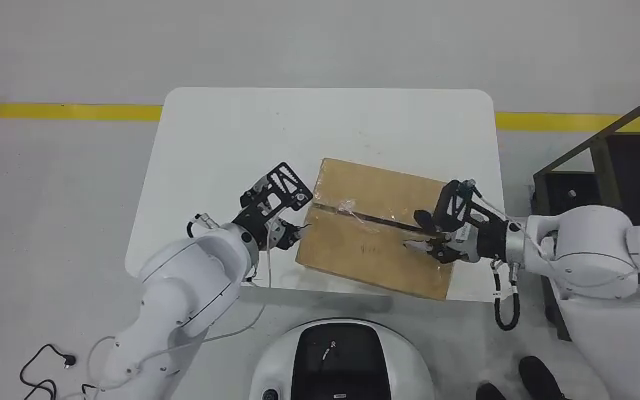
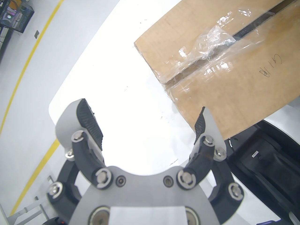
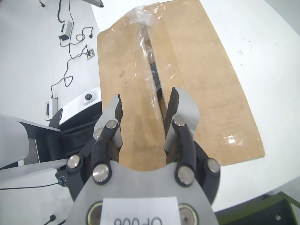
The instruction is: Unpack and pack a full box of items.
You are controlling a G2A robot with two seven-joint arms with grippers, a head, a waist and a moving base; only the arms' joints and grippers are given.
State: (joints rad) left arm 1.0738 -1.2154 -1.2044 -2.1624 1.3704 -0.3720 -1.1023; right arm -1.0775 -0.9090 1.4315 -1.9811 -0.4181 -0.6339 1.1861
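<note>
The box (image 1: 378, 228) lies shut on the table (image 1: 230, 140), close to its near edge. Its seam is slit, but tape (image 2: 211, 40) clings across it. My right fingers (image 3: 185, 104) hang half-open over one end of the seam. My left fingers (image 2: 90, 118) stand wide beside the other end, holding nothing. If I lift a flap, I judge the tape may hold and drag the box off.

Top camera looks down; wrist cameras closely face the box (image 1: 375, 228).

Brown cardboard box (image 1: 378, 226), flaps shut, tape torn, angled on table
</note>
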